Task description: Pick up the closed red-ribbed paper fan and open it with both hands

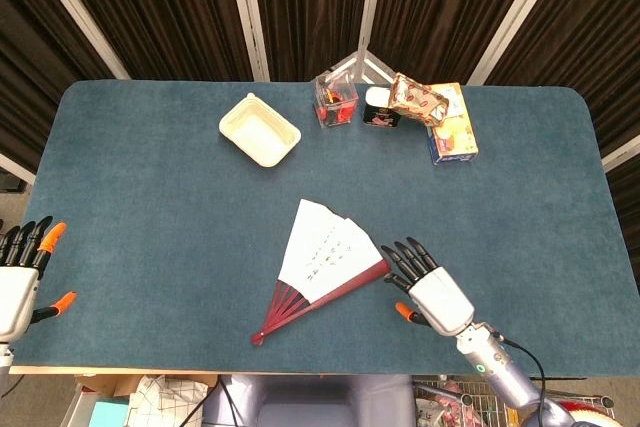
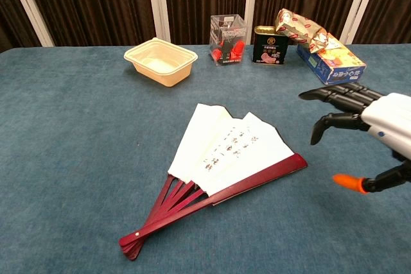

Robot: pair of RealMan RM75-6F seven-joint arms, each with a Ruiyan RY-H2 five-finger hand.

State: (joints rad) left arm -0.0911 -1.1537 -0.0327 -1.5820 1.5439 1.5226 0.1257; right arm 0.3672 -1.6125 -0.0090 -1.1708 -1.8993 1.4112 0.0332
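Red lacquered ribs and pale printed paper make up the one fan (image 1: 322, 269), lying partly spread on the blue felt table (image 1: 150, 197), just left of the right hand (image 1: 428, 285), whose dark fingers are spread, holding nothing. Left hand (image 1: 18, 277), far off at the table's edge, is likewise splayed and empty. Beyond the fan sits one cream plastic tray (image 1: 259, 129).

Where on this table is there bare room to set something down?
Bare cloth lies left of the fan, from the cream tray down to the left robot hand, and along the right side below the boxes. It is crowded at the back centre, and just right of the fan, where the right robot hand hovers.
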